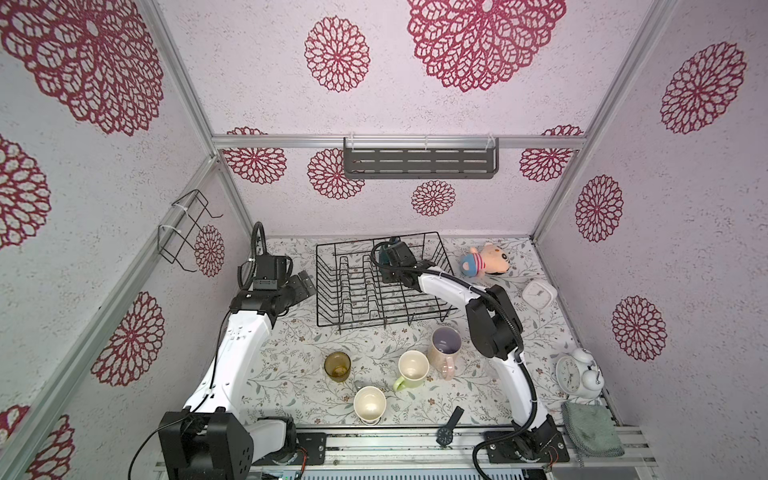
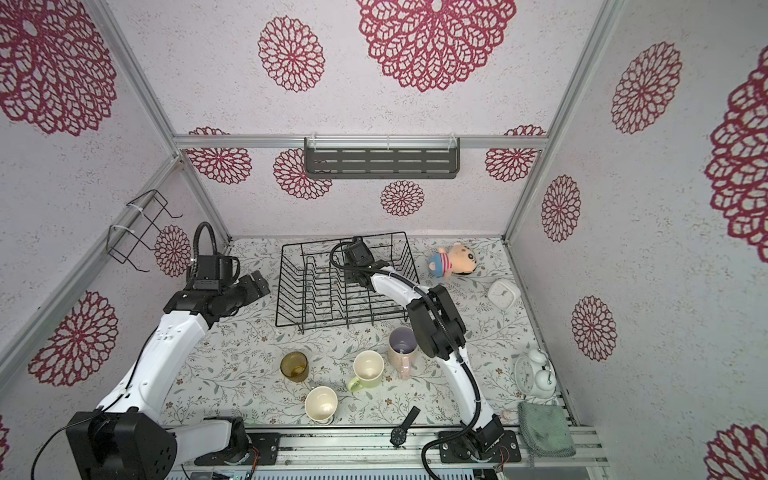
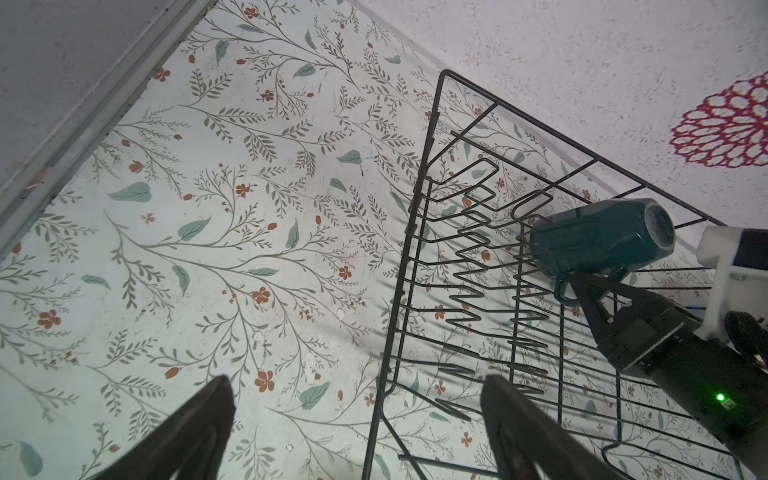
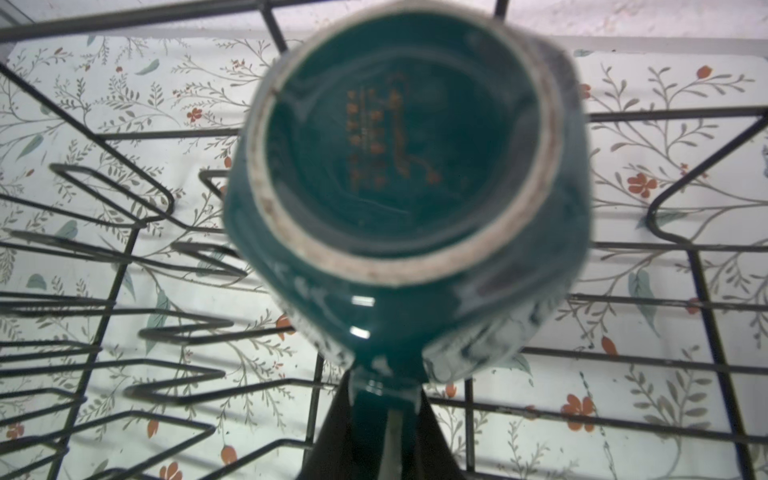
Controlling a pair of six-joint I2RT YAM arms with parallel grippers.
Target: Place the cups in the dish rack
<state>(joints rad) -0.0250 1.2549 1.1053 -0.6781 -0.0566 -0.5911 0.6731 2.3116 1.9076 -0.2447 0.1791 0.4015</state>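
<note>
My right gripper (image 4: 384, 399) is shut on the handle of the dark teal mug (image 3: 598, 237), which is tipped over with its base (image 4: 399, 141) toward the wrist camera, inside the far part of the black wire dish rack (image 1: 317, 286) (image 2: 279, 286). I cannot tell whether the mug rests on the wires. My left gripper (image 3: 357, 382) (image 1: 305, 282) stands open and empty just left of the rack. On the table in front of the rack stand an amber tumbler (image 1: 337, 365), a yellow-green mug (image 1: 412, 368), a tall pink mug (image 1: 444, 345) and a grey cream-lined cup (image 1: 369, 404).
A plush toy (image 1: 486, 259) and a white square clock (image 1: 539, 294) lie right of the rack. An alarm clock (image 1: 579, 372), a grey cloth (image 1: 592, 428) and a wristwatch (image 1: 451, 426) sit near the front right. A slotted shelf (image 1: 419, 160) hangs on the back wall.
</note>
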